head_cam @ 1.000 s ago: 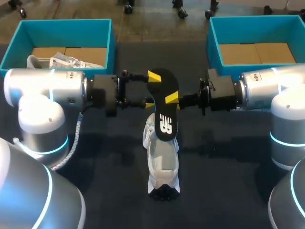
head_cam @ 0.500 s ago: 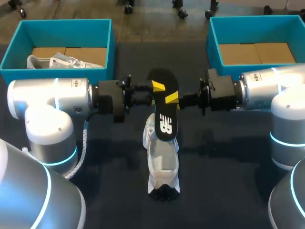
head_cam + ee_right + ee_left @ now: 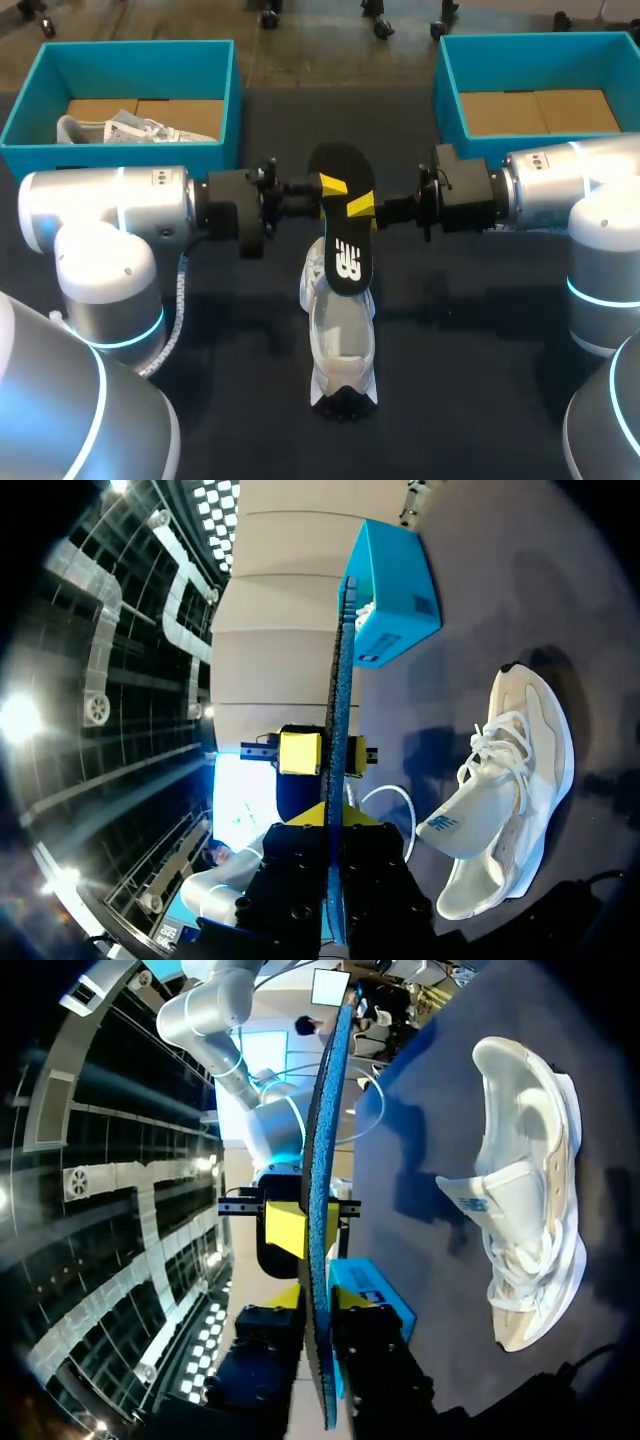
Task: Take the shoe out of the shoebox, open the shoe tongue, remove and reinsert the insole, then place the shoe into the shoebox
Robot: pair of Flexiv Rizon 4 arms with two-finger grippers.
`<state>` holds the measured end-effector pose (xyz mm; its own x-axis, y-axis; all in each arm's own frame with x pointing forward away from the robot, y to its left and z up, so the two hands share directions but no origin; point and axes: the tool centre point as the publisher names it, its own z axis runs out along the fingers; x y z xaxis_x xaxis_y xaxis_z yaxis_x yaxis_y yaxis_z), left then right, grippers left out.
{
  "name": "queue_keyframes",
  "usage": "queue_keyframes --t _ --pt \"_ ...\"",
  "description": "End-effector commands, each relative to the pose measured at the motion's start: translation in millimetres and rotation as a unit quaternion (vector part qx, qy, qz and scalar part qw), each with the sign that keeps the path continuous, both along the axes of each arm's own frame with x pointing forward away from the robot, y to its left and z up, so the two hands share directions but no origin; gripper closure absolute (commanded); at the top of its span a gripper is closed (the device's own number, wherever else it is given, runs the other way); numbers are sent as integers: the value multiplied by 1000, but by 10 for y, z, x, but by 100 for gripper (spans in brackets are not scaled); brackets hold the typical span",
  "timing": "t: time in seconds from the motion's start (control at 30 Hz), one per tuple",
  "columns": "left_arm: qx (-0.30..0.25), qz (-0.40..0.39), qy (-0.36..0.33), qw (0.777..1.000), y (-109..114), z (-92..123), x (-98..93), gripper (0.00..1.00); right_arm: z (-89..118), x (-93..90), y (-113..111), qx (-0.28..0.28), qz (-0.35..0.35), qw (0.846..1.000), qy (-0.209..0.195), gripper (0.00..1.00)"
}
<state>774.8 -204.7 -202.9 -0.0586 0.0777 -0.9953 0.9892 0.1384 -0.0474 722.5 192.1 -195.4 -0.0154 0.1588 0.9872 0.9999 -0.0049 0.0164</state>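
Reinsertion looks like the step in hand: nearest you the white mesh sneaker (image 3: 340,345) sits on the dark table (image 3: 230,400) with its tongue lifted. Just above its far end the black foam insole (image 3: 345,235) is held roughly flat, out of the shoe, pinched from either side by the left gripper (image 3: 331,186) and the right gripper (image 3: 360,206), both drawn narrow onto it. Next, I judge, you must tip one end of the insole into the sneaker's mouth, probably freeing one pincer first; beyond the sneaker and well apart from it, the left teal shoebox (image 3: 130,155), with a pale shoe (image 3: 120,128) inside, and the right teal shoebox (image 3: 447,100) leave you open room.
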Motion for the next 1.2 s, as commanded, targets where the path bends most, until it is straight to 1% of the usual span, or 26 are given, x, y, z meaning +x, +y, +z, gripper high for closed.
queue_keyframes --t 0.03,0.3,0.33,0.37,0.4,0.47,0.6,0.73,0.83,0.9,0.93,1.0,1.03,1.1,1.2 --pt "-2 2 -2 1000 -12 -10 -15 100 -3 -2 14 -1 -1 1000 0 100" --pt "1 -4 -14 1000 17 35 -55 100 -3 -2 14 -1 -1 1000 0 100" --pt "2 -5 -16 1000 32 52 -69 100 -2 -8 -1 0 -3 1000 -1 94" --pt "5 -7 -19 1000 47 69 -80 100 6 -13 -16 2 -3 1000 -4 54" --pt "9 -8 -22 1000 61 82 -94 100 18 -17 -33 3 -3 1000 -8 0" --pt "12 -12 -20 1000 98 97 -121 100 35 -26 -86 -7 -3 1000 -15 0" --pt "20 -20 -7 1000 184 114 -184 100 46 -79 -252 -29 10 998 -52 0" --pt "22 -35 17 999 277 145 -295 100 71 -139 -483 -57 40 991 -117 0" --pt "20 -50 46 998 338 182 -396 100 100 -163 -638 -85 54 980 -171 0" --pt "22 -62 62 996 363 205 -475 100 102 -163 -712 -104 63 973 -195 0" --pt "25 -70 73 995 372 216 -520 100 97 -155 -735 -114 72 970 -202 0" --pt "36 -92 106 989 385 237 -614 100 82 -115 -757 -119 94 970 -191 0" --pt "49 -104 111 987 390 254 -660 100 82 -115 -757 -119 94 970 -191 0" --pt "86 -106 91 986 411 290 -749 100 82 -115 -757 -119 94 970 -191 0" --pt "86 -106 91 986 411 290 -749 100 82 -115 -757 -119 94 970 -191 0"
